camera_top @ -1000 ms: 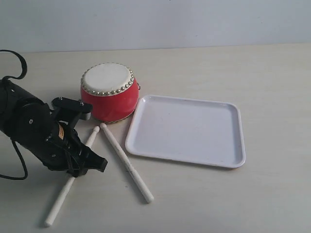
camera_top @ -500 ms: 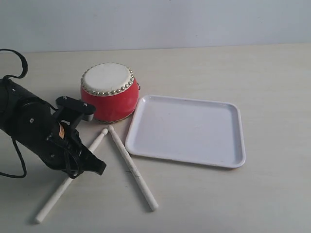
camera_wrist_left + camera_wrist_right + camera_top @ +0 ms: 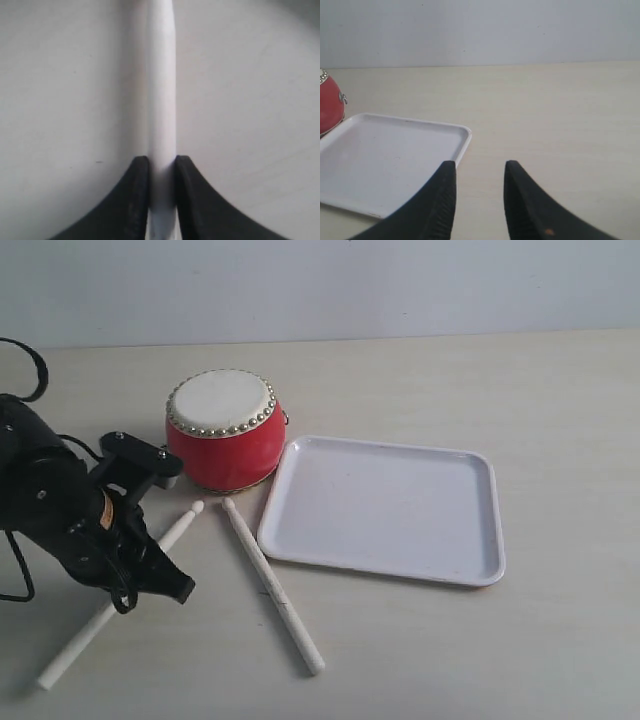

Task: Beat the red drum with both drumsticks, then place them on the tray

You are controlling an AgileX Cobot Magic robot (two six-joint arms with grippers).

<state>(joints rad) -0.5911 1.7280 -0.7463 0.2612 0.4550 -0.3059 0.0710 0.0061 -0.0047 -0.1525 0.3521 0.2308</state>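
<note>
Drumstick (image 3: pixel 162 90) clamped in left tool (image 3: pixel 162 167), clearest in left wrist view.

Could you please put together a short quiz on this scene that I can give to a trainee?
1. Multiple choice: the left gripper is shut on A) nothing, B) a drumstick, C) a cloth.
2. True or false: the other drumstick lies on the tray.
3. Short answer: how do the jaws of the right gripper stand?
Key: 1) B. 2) False; it lies on the table beside the tray. 3) Open, with nothing between them.
</note>
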